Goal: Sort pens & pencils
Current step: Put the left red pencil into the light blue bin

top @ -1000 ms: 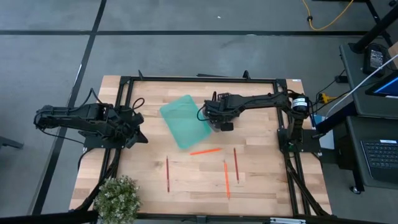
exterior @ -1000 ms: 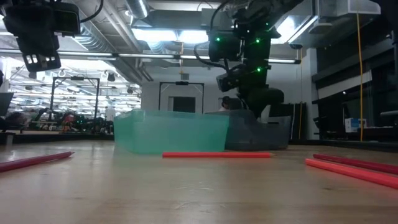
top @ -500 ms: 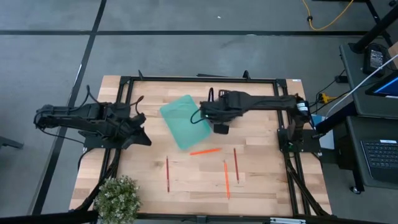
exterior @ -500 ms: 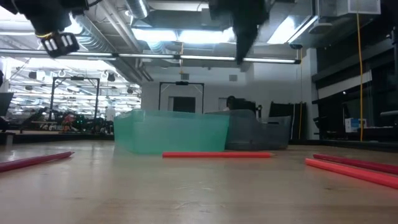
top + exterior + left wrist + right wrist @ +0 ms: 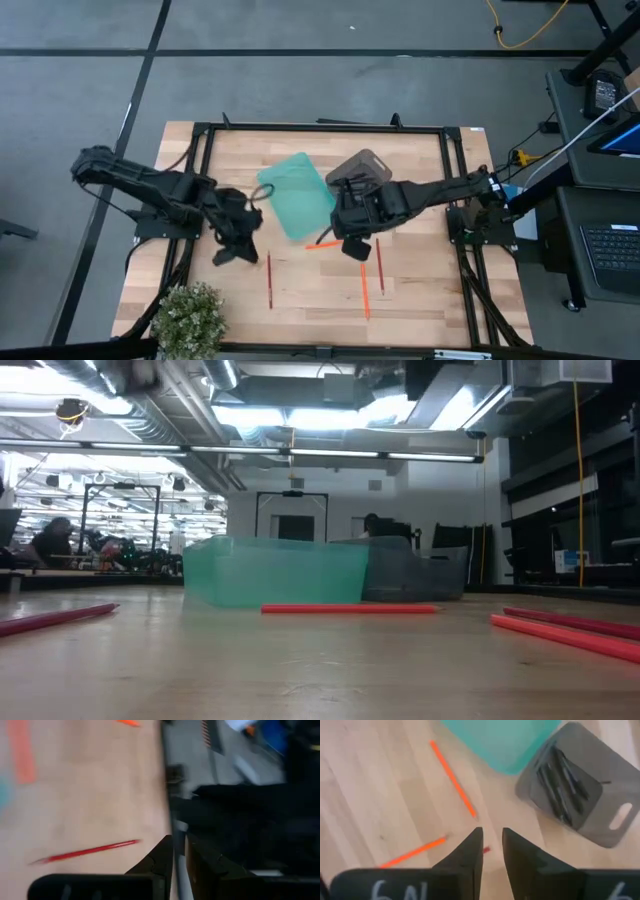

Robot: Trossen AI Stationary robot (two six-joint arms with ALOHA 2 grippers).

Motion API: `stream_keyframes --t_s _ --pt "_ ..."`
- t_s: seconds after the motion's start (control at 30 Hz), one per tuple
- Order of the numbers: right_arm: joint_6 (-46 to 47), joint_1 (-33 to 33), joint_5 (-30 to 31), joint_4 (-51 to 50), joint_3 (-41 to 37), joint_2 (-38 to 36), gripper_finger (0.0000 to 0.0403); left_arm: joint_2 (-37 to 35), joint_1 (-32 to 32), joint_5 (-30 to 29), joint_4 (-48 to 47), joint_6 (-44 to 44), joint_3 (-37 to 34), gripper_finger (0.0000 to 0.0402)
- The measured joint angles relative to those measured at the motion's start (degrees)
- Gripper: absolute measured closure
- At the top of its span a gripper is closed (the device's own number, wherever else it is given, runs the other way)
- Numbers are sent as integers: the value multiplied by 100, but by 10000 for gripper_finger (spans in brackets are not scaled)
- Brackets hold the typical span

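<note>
The pens (image 5: 562,772) were seen lying together in the grey tray (image 5: 358,168), just beside the teal bin (image 5: 296,195). Four pencils (image 5: 364,287) were left on the wooden table (image 5: 420,160), all apart from one another. The right gripper (image 5: 352,243) was held above the slanted pencil (image 5: 330,242) near the teal bin, its fingers (image 5: 470,852) nearly together and empty. The left gripper (image 5: 228,252) was held beside the leftmost pencil (image 5: 269,279), fingers (image 5: 162,857) likewise nearly closed on nothing. For a clean pick, the fingers would have to be spread and set across a pencil's middle before being lowered
</note>
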Motion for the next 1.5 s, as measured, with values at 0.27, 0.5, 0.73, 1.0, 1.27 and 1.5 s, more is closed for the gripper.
stream_keyframes --t_s 0.27,0.5,0.73,1.0,1.27,1.5 --pt "2 193 456 -260 -213 3 328 1406 -611 -391 -2183 1341 3361 358" --pt "-2 200 444 -447 -384 5 328 1679 -1277 -1710 -1508 2553 3790 358" --pt "144 125 -270 -444 -384 3 328 1707 -1430 -2079 -1616 1761 3792 358" --pt "434 33 -545 -443 -384 3 328 1714 -1724 -4142 -2891 1085 3866 358" --pt "258 33 -501 -443 -384 3 328 2400 -2014 -5173 -4958 271 5311 358" --pt "309 -2 -509 -386 -379 3 328 3216 -1919 -4950 -5681 125 5709 358"
